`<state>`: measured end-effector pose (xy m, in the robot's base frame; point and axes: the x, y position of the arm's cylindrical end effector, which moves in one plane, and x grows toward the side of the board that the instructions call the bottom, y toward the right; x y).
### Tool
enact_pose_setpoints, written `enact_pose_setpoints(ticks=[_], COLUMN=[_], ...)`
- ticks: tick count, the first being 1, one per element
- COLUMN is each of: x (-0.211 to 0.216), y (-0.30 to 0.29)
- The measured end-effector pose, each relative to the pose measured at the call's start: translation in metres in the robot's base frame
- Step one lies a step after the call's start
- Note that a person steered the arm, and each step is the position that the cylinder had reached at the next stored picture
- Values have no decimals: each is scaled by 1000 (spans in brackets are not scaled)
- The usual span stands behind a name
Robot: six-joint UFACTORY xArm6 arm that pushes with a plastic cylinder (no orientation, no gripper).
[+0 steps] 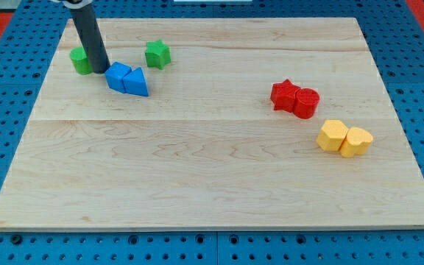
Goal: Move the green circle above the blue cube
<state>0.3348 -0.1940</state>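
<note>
The green circle (pixel 80 60) sits near the view's top left of the wooden board (pixel 212 177), partly hidden behind my rod. The blue cube (pixel 117 76) lies just right of and below it, touching a blue triangle (pixel 136 82). My tip (pixel 99 71) rests between the green circle and the blue cube, at the circle's right edge and the cube's left edge.
A green star (pixel 157 54) lies right of the rod near the view's top. A red star (pixel 284 94) and a red cylinder (pixel 306 103) touch at the right. A yellow hexagon (pixel 333 135) and another yellow block (pixel 356 141) sit below them.
</note>
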Motion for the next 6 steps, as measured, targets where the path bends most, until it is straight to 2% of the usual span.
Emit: enact_pose_setpoints(ticks=[1,2,3,6], x=[18,23,14,-8], y=[-7,-45,-75,-64])
